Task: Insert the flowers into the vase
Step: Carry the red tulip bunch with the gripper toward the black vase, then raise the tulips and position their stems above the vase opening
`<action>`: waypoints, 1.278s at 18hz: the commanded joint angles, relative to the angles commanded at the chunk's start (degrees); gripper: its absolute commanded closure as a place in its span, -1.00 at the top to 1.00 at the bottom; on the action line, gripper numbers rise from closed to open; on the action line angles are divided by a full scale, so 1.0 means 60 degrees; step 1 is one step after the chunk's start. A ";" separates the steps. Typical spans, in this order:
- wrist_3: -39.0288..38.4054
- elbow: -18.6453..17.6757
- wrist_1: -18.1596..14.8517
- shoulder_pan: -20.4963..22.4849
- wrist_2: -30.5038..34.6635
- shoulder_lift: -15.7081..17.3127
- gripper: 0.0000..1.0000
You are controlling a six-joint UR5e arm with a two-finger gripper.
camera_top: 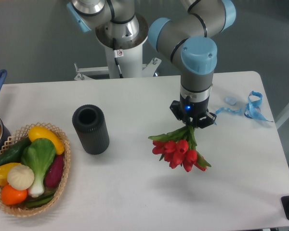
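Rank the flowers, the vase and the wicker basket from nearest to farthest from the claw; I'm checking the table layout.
1. The flowers, hanging from the claw.
2. The vase, upright mid-table, toward the image's left.
3. The wicker basket, at the far left edge.

The arm [183, 33] has silver-grey tubes, pale blue joint caps and a white base column, ending in a black gripper [192, 126] with a blue light.
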 joint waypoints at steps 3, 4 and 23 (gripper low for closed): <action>0.0044 0.0029 0.0015 -0.0014 -0.0058 0.0015 -1.00; 0.0030 0.0044 0.0044 -0.0058 -0.0116 0.0015 -1.00; -0.1728 -0.1112 0.2196 -0.0044 -1.1495 0.1786 -1.00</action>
